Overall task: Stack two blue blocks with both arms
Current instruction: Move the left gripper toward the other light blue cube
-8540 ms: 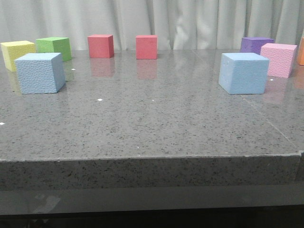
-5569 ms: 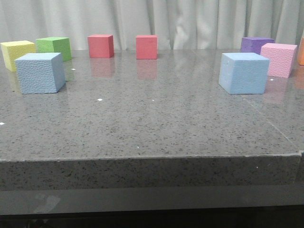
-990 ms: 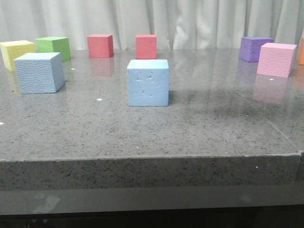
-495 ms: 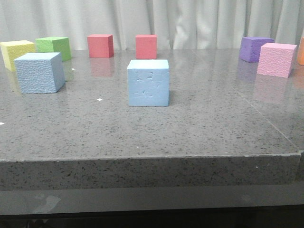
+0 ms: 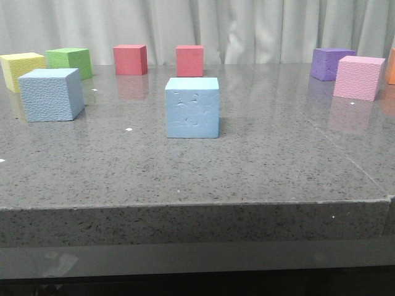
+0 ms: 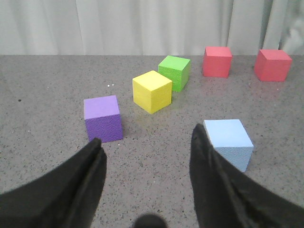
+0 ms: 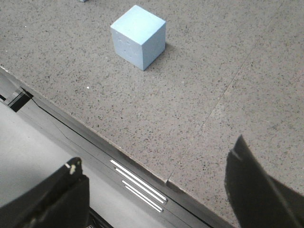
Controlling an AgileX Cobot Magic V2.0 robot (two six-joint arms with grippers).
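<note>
Cubes of foam, nine showing in the front view, sit on a speckled grey desk (image 5: 259, 172). Two are blue blocks: one (image 5: 192, 107) stands alone at the centre, and the other (image 5: 51, 94) sits well apart from it toward nine o'clock, near the left edge. Neither rests on the other. Beyond the left blue block are one yellow cube (image 5: 23, 69) and one green cube (image 5: 69, 61). Two red cubes (image 5: 130, 59) (image 5: 189, 60) line the far side at twelve o'clock. Toward two o'clock stand one purple cube (image 5: 332, 63) and one pink cube (image 5: 358, 77), with a sliver of an orange cube (image 5: 391, 66) at the frame edge. A second purple cube (image 6: 102, 118) appears only in the left wrist view.

Left tool (image 6: 147, 151) is partly open with nothing between its fingers, the left blue block (image 6: 229, 142) just beside one finger. Right tool (image 7: 156, 173) is spread wide and empty over the desk's front edge, the centre blue block (image 7: 138, 36) well apart from it.
</note>
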